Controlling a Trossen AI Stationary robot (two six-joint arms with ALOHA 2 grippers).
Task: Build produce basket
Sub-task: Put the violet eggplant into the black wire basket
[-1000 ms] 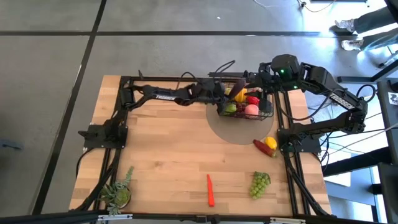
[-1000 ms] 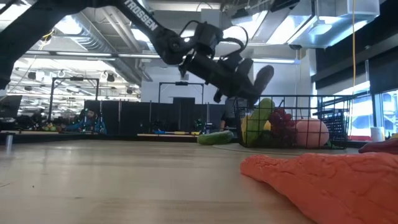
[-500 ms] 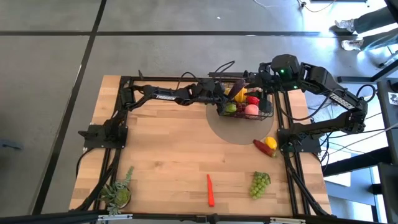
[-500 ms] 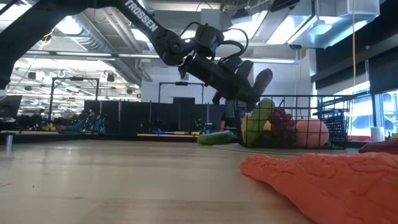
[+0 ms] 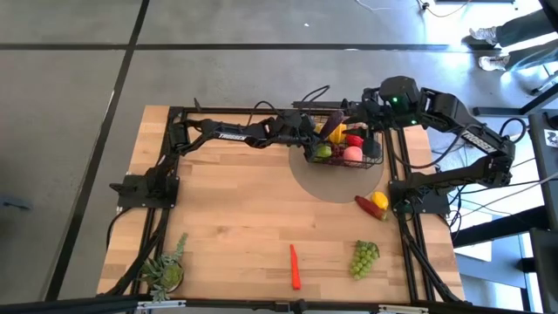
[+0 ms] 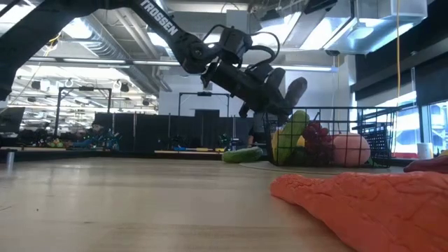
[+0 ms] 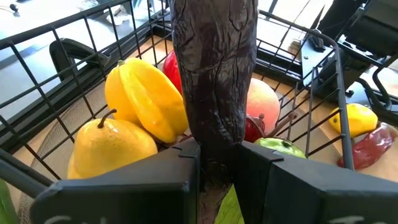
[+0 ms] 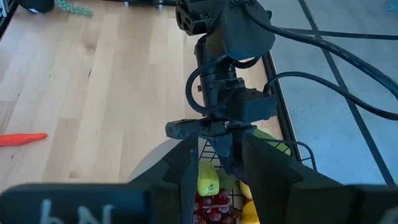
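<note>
Potted plant (image 5: pixel 166 272) sits at the near-left corner of the surface (image 5: pixel 235 218), well apart from everything else. Left gripper (image 7: pixel 217 158) is up at the basket's left rim, jaws clenched on the purple eggplant (image 7: pixel 214 68), which hangs in the air over the basket's edge; low view shows it raised above the rim, not resting on anything. Carrot (image 5: pixel 295 266) lies near the front edge, mid-surface; it fills the low view's foreground. A cucumber (image 6: pixel 241 155) lies on the surface just beside the basket's left side. Basket (image 5: pixel 373 158) stands at the far side on a grey round mat, holding a yellow pear, yellow pepper, peach, green apple, dark grapes and red pieces. Green grapes (image 5: pixel 364 257) near the front right. Lemon (image 5: pixel 379 201) touching a red pepper (image 5: pixel 368 208), right of the mat. Right gripper (image 8: pixel 214 163) is over the basket's far-right end, well above it, jaws part open and empty.
</note>
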